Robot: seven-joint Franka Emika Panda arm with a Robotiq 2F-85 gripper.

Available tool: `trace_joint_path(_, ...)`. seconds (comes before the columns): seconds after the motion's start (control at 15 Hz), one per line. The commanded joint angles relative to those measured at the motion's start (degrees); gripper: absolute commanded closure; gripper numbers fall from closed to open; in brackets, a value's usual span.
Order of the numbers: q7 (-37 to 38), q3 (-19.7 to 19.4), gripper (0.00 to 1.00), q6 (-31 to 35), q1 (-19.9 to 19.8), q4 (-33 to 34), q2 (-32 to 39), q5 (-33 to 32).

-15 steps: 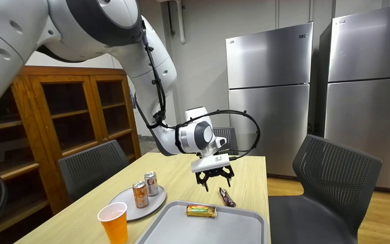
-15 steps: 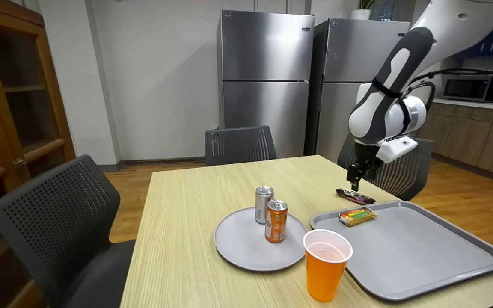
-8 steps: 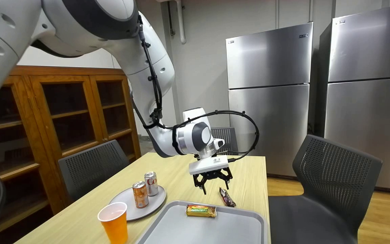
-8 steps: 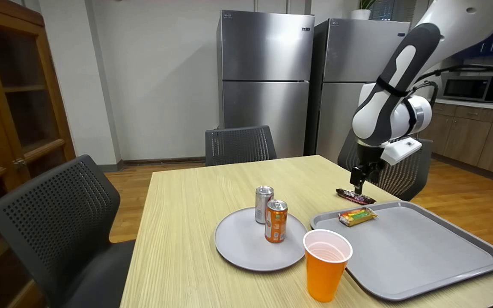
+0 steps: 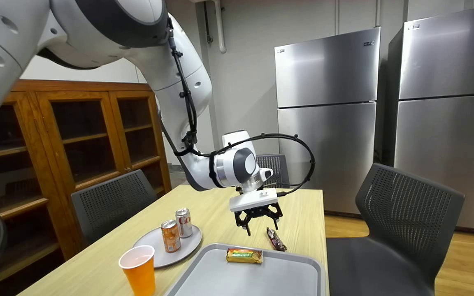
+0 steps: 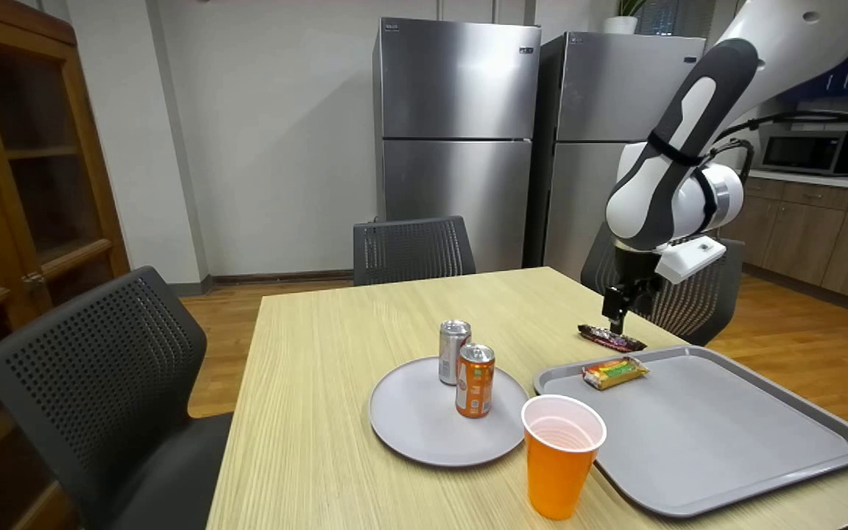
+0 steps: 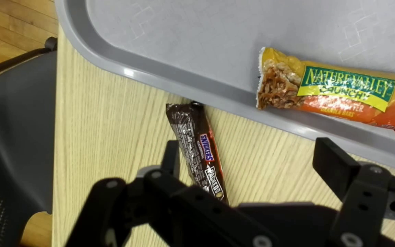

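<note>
Gripper [image 7: 247, 156]: black, two-fingered; we see the jaws standing wide apart, clamped on nothing, above the table [image 5: 303, 213].
Snickers bar [image 7: 201, 151]: one, dark brown wrapper, lying on the table below the gripper; in the wrist view we find it between the jaws, much closer to the finger at picture left. No fingertip touches it.
Tray [image 7: 170, 37]: one, grey, raised rim, on the table, just past the fingertips towards the top of the wrist view.
Nature Valley bar [image 7: 341, 91]: one, yellow and orange wrapper, lying in the tray by the edge nearest the gripper.
Plate [image 6: 424, 438]: one, grey, round, on the table, well apart from the gripper in both exterior views.
Orange can [image 6: 475, 383]: one, upright on the plate, well apart from the gripper.
Silver can [image 6: 449, 353]: one, upright just beside the orange can, likewise well apart from the gripper.
Cup [image 6: 561, 475]: one, orange, paler inside, upright on the table, farther from the gripper than the Nature Valley bar.
Chair [image 5: 405, 209]: one of several we count, dark grey, past the table edge on the Snickers bar's side of the gripper.
</note>
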Motion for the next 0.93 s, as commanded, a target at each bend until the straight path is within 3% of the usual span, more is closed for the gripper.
trace_joint_path(0.0, 0.12, 0.18, 0.00, -0.15, -0.19, 0.08, -0.03, -0.21)
trace_joint_path(0.33, 0.11, 0.18, 0.00, -0.14, -0.19, 0.06, -0.03, -0.21)
trace_joint_path(0.87, 14.86, -4.32, 0.00, 0.55, 5.71, -2.31, -0.80, 0.69)
